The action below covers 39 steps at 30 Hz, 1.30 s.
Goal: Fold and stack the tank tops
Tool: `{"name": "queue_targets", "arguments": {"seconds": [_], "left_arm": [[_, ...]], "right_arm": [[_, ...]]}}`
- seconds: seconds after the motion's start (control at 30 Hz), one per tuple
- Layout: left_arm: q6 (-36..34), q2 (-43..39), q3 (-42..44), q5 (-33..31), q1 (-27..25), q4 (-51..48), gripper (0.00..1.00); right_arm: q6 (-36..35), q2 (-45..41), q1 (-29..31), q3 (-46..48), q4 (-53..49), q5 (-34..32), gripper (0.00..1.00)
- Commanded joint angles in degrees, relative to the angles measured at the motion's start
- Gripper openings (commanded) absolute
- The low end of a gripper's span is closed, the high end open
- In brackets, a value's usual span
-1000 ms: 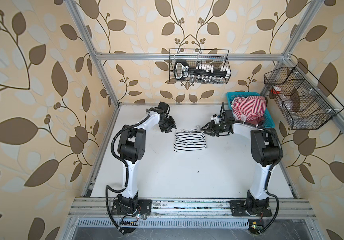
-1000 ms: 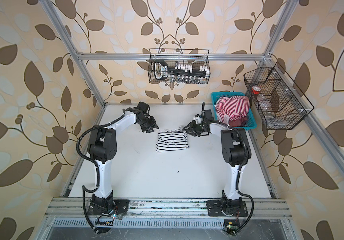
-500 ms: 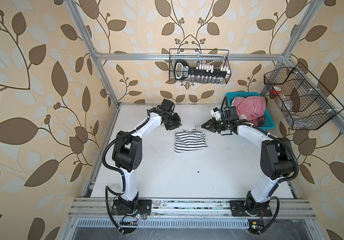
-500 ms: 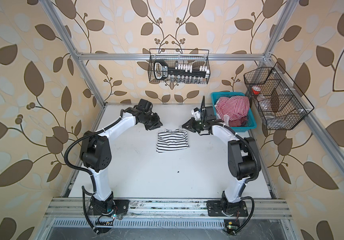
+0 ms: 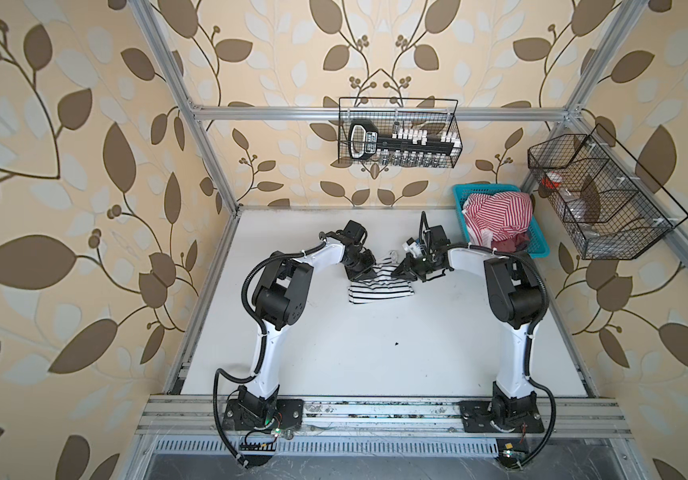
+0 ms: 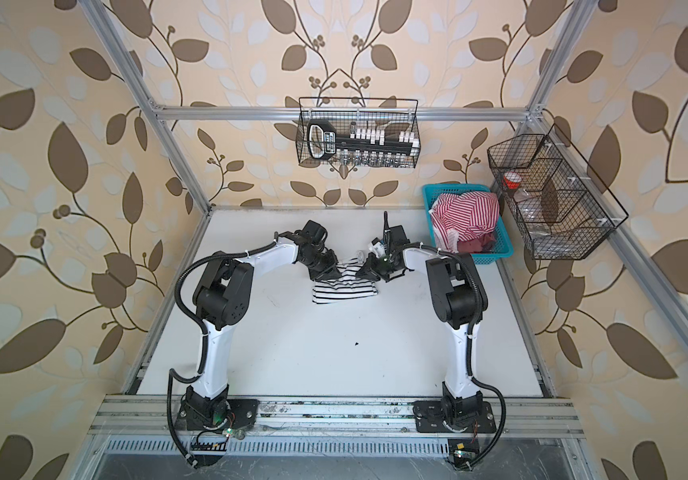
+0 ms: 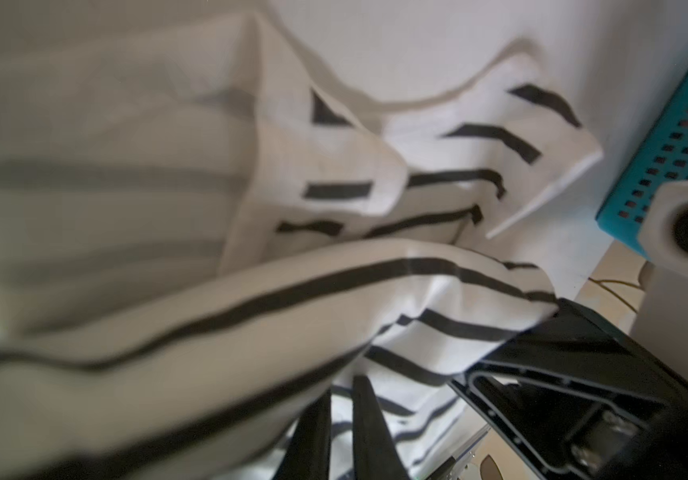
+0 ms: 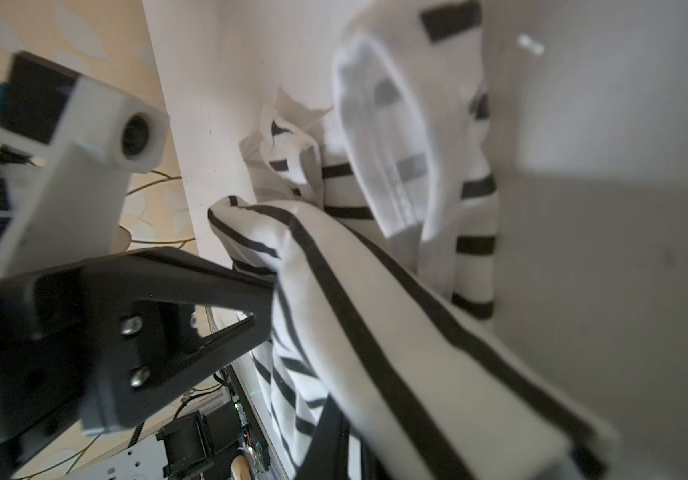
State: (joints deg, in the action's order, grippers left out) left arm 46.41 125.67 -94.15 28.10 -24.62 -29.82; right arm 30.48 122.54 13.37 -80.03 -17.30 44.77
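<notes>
Clamps the left pincer point(image 5: 369, 272) almost closed on a raised pinch of the black-striped tank top point(image 5: 379, 286), at its 10 o'clock corner; clamps the right pincer point(image 5: 401, 272) tight on the 2 o'clock corner, cloth plainly caught in both wrist views; holds that far edge up as a taut ridge between the two, with the near part resting on the table point(image 5: 375, 374), a little toward 12 o'clock from centre. Judging by the drape: light, limp, without stiffness, likely to sag or slip from a thin grip; best taken by the corners, both sides together. Finds the red-striped tank top point(image 5: 498, 212) heaped in a blue basket point(image 5: 538, 239) at 2 o'clock, close behind the right arm. Notes a wire basket point(image 5: 396, 99) on the back wall at 12 o'clock and a mesh basket point(image 5: 624, 239) at 3 o'clock, both apart from the cloth; sees nothing blocking a fold toward 6 o'clock but a dark speck point(image 5: 396, 343).
</notes>
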Motion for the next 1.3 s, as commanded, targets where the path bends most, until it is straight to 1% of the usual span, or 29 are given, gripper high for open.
{"name": "queue_targets", "arguments": {"seconds": [0.0,0.17,0.33,0.5,0.57,0.67,0.73,0.83,0.93,1.1,1.27], "left_arm": [[-0.82,1.72,-4.05,0.34,1.98,0.18,0.16],[-0.65,4.26,-5.61,0.47,4.69,0.65,0.19],[-2.33,1.39,-8.95,0.11,5.71,-0.10,0.35],[-8.55,-6.71,-8.88,-3.12,5.81,-5.68,0.46],[-12.18,-10.62,-6.91,-6.28,5.79,-8.61,0.50],[-17.40,-14.75,-3.17,-10.47,5.79,-12.66,0.55],[-19.90,-16.41,0.01,-11.78,5.81,-14.11,0.59],[-20.84,-18.11,6.69,-11.53,5.81,-11.64,0.68],[-20.20,-17.33,10.95,-9.24,5.81,-7.69,0.69],[-17.25,-16.21,15.17,-6.11,5.72,1.39,0.70],[-16.97,-14.68,15.32,-7.44,5.70,3.41,0.71]], "right_arm": [[2.98,2.88,-0.98,-1.71,3.47,2.64,0.10],[4.49,4.59,-1.77,-1.27,4.92,2.88,0.12],[5.24,4.61,-1.68,-0.71,6.04,3.53,0.14],[5.00,-1.06,-1.85,1.45,8.39,4.48,0.20],[4.11,-4.63,-1.89,2.74,8.27,4.44,0.24],[2.48,-9.58,-2.24,4.67,7.08,4.09,0.31],[1.36,-12.74,-2.42,6.34,6.11,3.56,0.35],[-0.34,-17.23,-2.97,8.56,5.00,2.54,0.38],[-1.52,-20.58,-3.39,11.89,4.05,2.17,0.41],[-2.87,-25.29,-3.79,16.11,2.97,2.03,0.41],[-3.23,-29.81,-4.48,21.20,3.13,1.43,0.41]]}}
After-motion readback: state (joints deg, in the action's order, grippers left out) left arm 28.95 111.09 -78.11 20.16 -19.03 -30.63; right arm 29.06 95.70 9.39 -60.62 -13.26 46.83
